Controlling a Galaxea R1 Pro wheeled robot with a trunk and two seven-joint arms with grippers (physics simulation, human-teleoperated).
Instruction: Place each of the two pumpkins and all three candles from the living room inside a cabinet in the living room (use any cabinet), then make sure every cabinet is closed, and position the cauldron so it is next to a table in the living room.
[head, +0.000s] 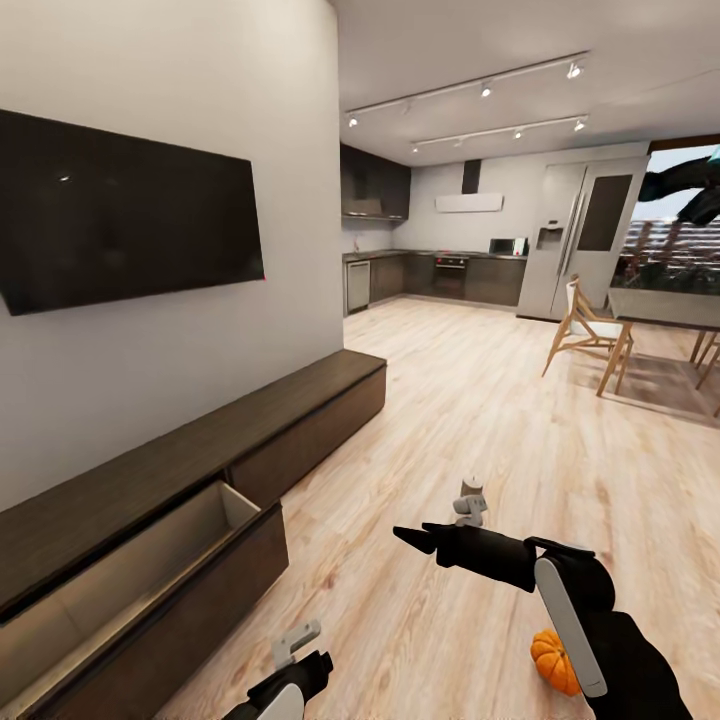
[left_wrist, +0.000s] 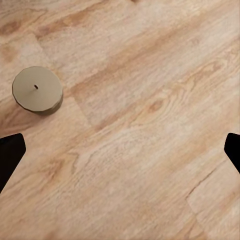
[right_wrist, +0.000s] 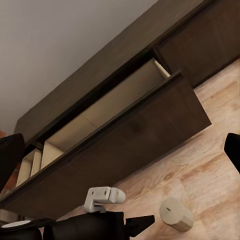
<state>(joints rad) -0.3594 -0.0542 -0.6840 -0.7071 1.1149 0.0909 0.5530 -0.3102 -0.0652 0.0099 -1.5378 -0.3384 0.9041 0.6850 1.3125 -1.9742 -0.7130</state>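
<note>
Pale wood plank floor (head: 470, 400) runs under me from the living room out to a dark kitchen and a dining corner with wooden chairs (head: 585, 335). Nearest, low at my right side, one pumpkin (head: 556, 660) sits on the planks, orange and ribbed, partly hidden behind my right arm. My right gripper (head: 413, 540) reaches leftward over the floor; its black fingertips sit at the two edges of the wrist view, spread wide and empty. My left gripper (left_wrist: 120, 150) hangs over bare planks, its fingers likewise far apart and holding nothing. A candle (left_wrist: 37, 90) stands on the floor near it: a short grey cylinder with a paler flat top and a dark wick dot. To my left, the cabinet (head: 200, 480), long, low and dark brown, lines the wall; its nearest drawer (head: 150, 560) is pulled out, showing pale insides. Above it hangs a black TV (head: 125, 210).
</note>
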